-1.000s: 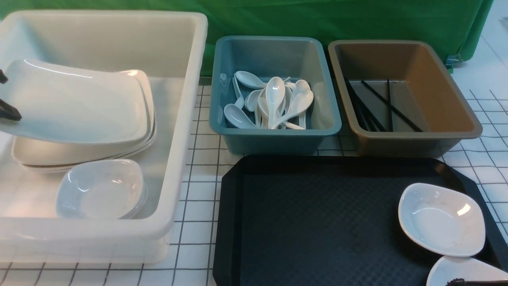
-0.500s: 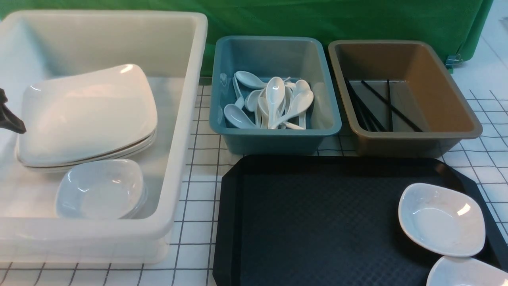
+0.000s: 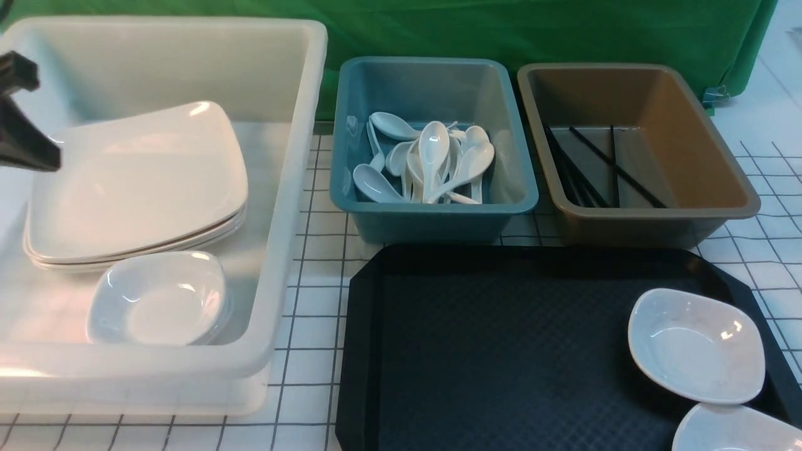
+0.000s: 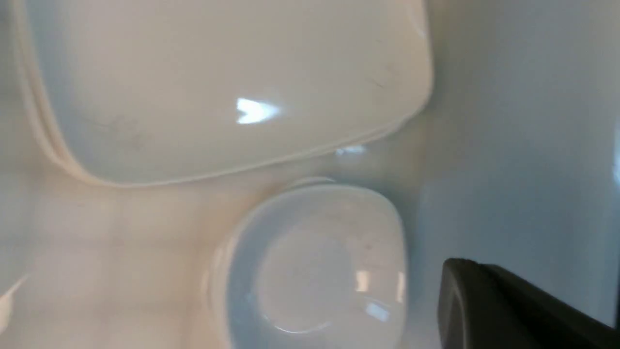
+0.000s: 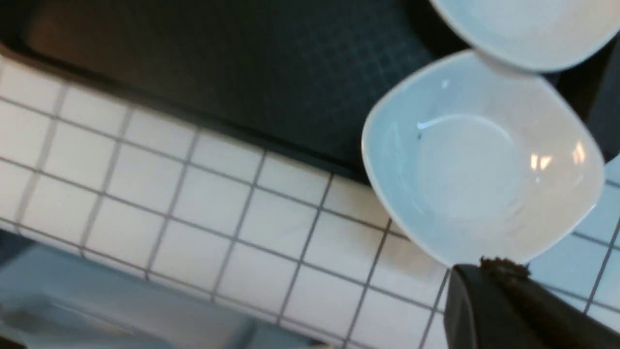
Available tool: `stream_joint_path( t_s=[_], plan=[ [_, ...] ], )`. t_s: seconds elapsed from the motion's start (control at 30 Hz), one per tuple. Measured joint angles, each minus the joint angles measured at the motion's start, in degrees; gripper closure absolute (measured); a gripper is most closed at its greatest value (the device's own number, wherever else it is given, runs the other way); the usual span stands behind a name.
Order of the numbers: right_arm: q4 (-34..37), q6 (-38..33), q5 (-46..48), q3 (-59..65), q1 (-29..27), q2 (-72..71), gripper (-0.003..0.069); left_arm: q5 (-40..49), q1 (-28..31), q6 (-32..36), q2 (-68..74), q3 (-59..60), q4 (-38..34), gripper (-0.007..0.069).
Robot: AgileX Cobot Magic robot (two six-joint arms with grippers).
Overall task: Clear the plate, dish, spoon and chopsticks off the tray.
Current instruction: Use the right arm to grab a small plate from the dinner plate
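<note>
Our left gripper [image 3: 45, 119] hangs over the left end of the white tub [image 3: 294, 188]; its two black fingers [image 3: 28, 153] are spread wide, with nothing between them. Below it the plate [image 3: 141, 181] lies flat on top of a stack of like plates inside the tub; just beside the stack's near edge sit the small dishes [image 3: 156, 300], nested one in another. In the left wrist view we see the plate [image 4: 218, 87] and the small dishes [image 4: 315, 261] from above, with one dark finger [image 4: 508, 310] at the edge of the view, clear of both.

The tray [image 3: 501, 351] lies on the checked tablecloth [image 3: 313, 313], near the tub and in front of the teal tub [image 3: 432, 219] and the brown tub [image 3: 714, 213]. A dish [image 3: 695, 344] rests on the tray near its right rim. A second dish [image 3: 733, 432] shows at the front view's lower right corner, cut off by the edge of the view.

In the right wrist view that second dish [image 5: 479, 155] spans the tray's rim [image 5: 193, 121], part of it over the tablecloth [image 5: 242, 228]; its rim lies well below the tip of the right gripper [image 5: 489, 281]. Only one finger [image 5: 513, 315] is plain there, so we cannot tell whether the fingers are shut or stand apart, but they are clear of the dish.

The spoons [image 3: 432, 163] lie heaped in the teal tub; the chopsticks [image 3: 589, 169] lie on the floor of the brown tub.
</note>
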Motion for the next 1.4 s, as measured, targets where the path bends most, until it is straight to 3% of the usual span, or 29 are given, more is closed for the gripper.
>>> stream_joint_path(
  t_s=[0.17,0.27,0.33,0.37,0.57,0.8,1.13,1.27,1.4],
  plan=[
    [0.2,-3.7,-0.1,2.0,0.0,7.8,0.0573,1.7,-9.1,0.8,-1.9,0.0,0.5,0.0631],
    [1.6,-7.1,-0.2,2.3,0.4,12.9,0.0411,2.0,-16.2,1.0,-2.2,0.1,2.0,0.0629],
    [1.7,-7.8,-0.3,2.3,1.1,14.0,0.0358,2.1,-17.7,1.0,-2.3,0.3,2.6,0.0628],
    [1.6,-8.2,-0.5,2.3,2.7,15.8,0.0281,2.2,-19.6,1.0,-2.3,0.6,3.8,0.0628],
    [-5.2,-6.7,-0.9,2.8,10.9,23.1,0.0216,2.2,-21.8,1.0,-2.3,1.2,4.5,0.0627],
    [-13.1,-1.2,-5.3,6.4,16.8,30.0,0.0215,2.2,-21.8,1.0,-2.3,1.2,4.7,0.0627],
    [-16.9,1.3,-8.8,6.8,17.3,36.0,0.0237,2.2,-21.8,1.0,-2.3,1.2,4.7,0.0627],
    [-17.2,1.3,-10.7,6.8,17.3,38.3,0.0353,2.2,-21.8,1.0,-2.3,1.2,4.7,0.0627],
    [-17.2,1.0,-11.5,6.8,17.4,38.6,0.0526,2.2,-21.8,1.0,-2.3,1.2,4.7,0.0627]
  ],
)
